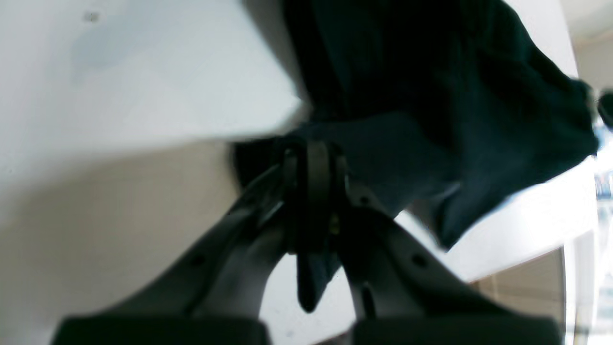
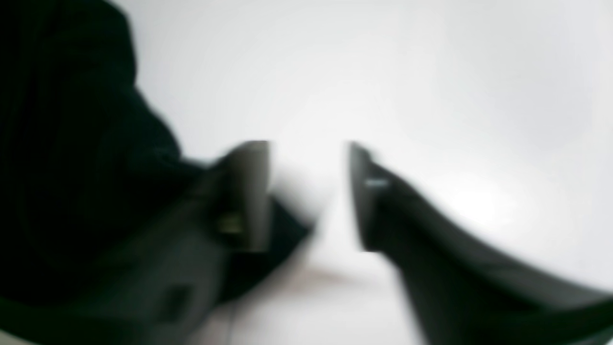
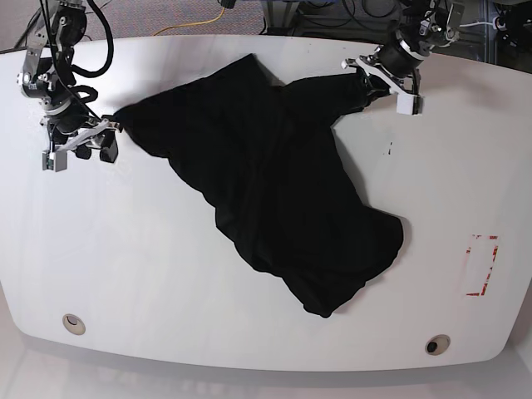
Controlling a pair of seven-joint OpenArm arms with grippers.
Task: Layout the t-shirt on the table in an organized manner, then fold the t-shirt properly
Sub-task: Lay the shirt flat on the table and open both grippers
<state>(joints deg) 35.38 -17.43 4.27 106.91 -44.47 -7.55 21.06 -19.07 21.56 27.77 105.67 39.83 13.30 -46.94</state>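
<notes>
The t-shirt (image 3: 274,183) lies spread but crooked across the middle of the desk (image 3: 166,283), a black mass running from a stretched point at about 9 o'clock, up to a second stretched corner at about 1 o'clock, and down to a bunched, rounded lobe toward 5 o'clock; it is wrinkled and far from flat, so the laying-out step looks to be the one in hand, with folding not yet begun. The left pincer (image 1: 311,158), at the far 1 o'clock side of the base view, is clamped tight on a pinch of the cloth, which the left wrist view shows squeezed between its closed jaws with fabric hanging away behind. The right pincer (image 2: 309,191), at 9 o'clock in the base view, has its jaws apart with bare white desk showing in the gap; the dark cloth passes behind its left jaw, with only its tip showing between the two, so it appears to grip nothing, though that view is blurred. The red tape outline (image 3: 482,266) at 3 o'clock and the two grommet holes (image 3: 73,322) near the front edge lie well apart from the garment. The next move likely calls for regripping a hem or shoulder and drawing the bunched 5 o'clock lobe out flat.
</notes>
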